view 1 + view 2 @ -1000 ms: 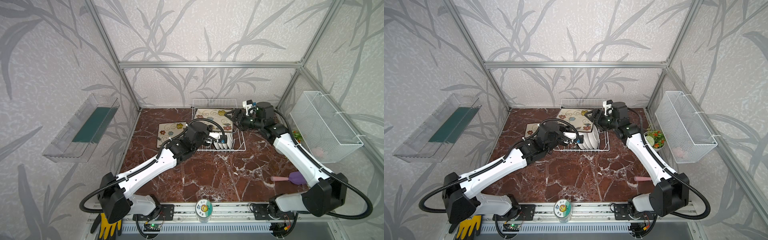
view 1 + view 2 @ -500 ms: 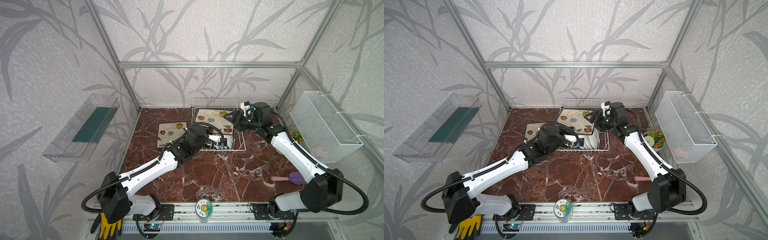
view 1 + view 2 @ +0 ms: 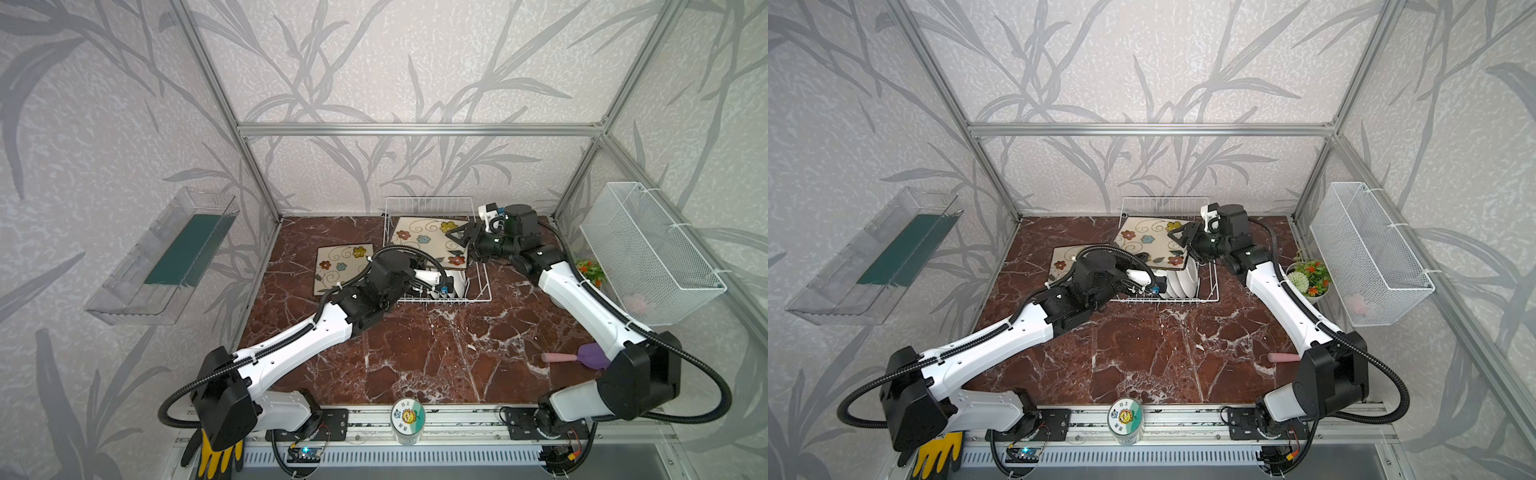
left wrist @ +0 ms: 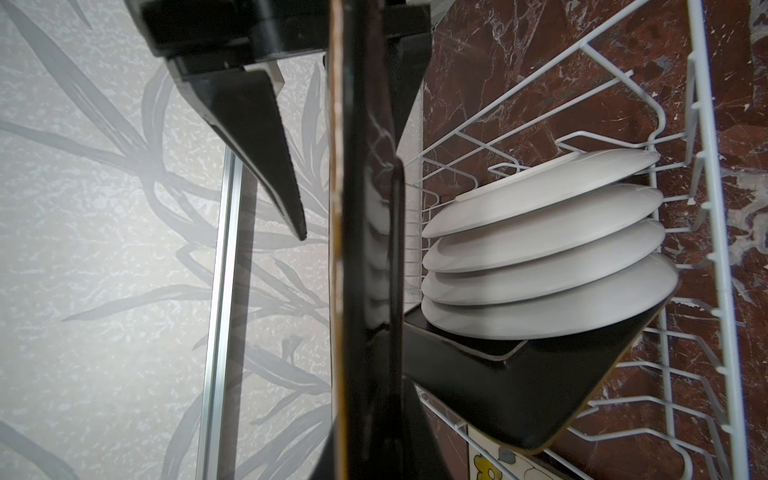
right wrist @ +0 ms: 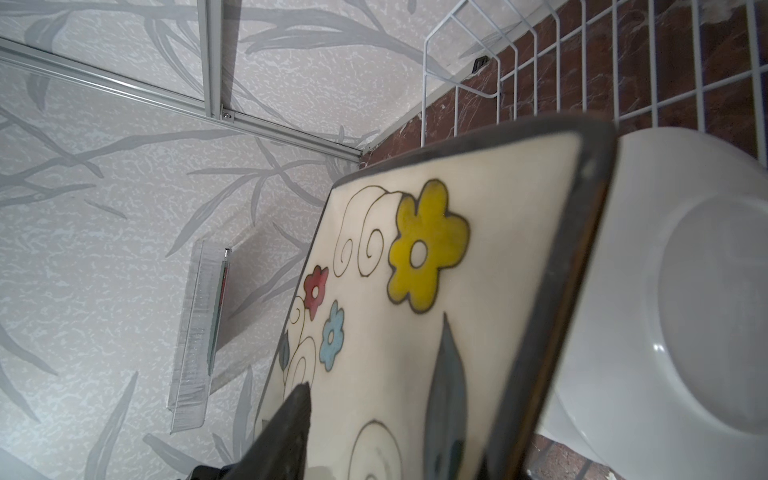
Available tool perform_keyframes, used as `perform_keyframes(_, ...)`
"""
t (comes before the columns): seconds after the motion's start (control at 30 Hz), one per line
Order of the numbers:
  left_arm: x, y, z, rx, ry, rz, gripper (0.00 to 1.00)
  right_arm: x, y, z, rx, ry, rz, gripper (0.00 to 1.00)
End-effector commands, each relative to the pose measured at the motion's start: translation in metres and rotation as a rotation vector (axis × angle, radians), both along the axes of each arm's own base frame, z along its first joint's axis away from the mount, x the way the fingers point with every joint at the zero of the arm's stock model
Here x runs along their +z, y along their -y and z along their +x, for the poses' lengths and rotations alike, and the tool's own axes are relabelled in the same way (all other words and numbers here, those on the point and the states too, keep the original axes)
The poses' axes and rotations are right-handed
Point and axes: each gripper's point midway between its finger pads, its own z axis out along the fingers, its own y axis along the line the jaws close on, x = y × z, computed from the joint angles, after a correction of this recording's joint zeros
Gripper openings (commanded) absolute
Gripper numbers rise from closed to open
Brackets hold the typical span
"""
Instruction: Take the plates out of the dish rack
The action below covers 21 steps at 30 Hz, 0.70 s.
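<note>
A rounded-square flower plate (image 3: 424,241) (image 3: 1148,241) is tilted up over the white wire dish rack (image 3: 482,291) (image 3: 1214,286). My left gripper (image 4: 370,415) is shut on its lower edge; the plate shows edge-on in the left wrist view. My right gripper (image 3: 457,239) (image 3: 1179,237) straddles the plate's right edge, open, with one finger (image 5: 291,432) just off the flowered face. Several round white plates (image 4: 540,249) (image 3: 1179,282) stand in the rack against a black-backed square plate (image 4: 498,386). Another flower plate (image 3: 338,266) lies flat on the table, left of the rack.
A white mesh basket (image 3: 648,253) hangs on the right wall above a small flower pot (image 3: 1308,278). A purple brush with a pink handle (image 3: 582,356) lies at the front right. A labelled jar (image 3: 407,419) stands at the front edge. A clear tray (image 3: 166,257) hangs on the left wall.
My right gripper has stayed over the raised plate's right edge and its jaws have narrowed. My left gripper has kept its hold and shifted slightly.
</note>
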Motion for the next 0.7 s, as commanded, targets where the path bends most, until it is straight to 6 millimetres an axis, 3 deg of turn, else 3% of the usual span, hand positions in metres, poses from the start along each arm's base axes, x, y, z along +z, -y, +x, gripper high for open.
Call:
perform_keyframes(0.0, 0.096, -0.003, -0.01, -0.023, 0.222, -0.228, 0.0, 0.007, -0.005, 0.001, 0.022, 0.023, 0.017, 0.47)
perform_keyframes(0.5, 0.088, -0.003, -0.004, 0.005, 0.218, -0.212, 0.0, 0.014, -0.004, -0.001, 0.013, 0.038, 0.036, 0.13)
perform_keyframes(0.67, 0.082, -0.006, -0.001, 0.029, 0.195, -0.213, 0.2, 0.019, -0.003, -0.001, 0.007, 0.049, 0.048, 0.0)
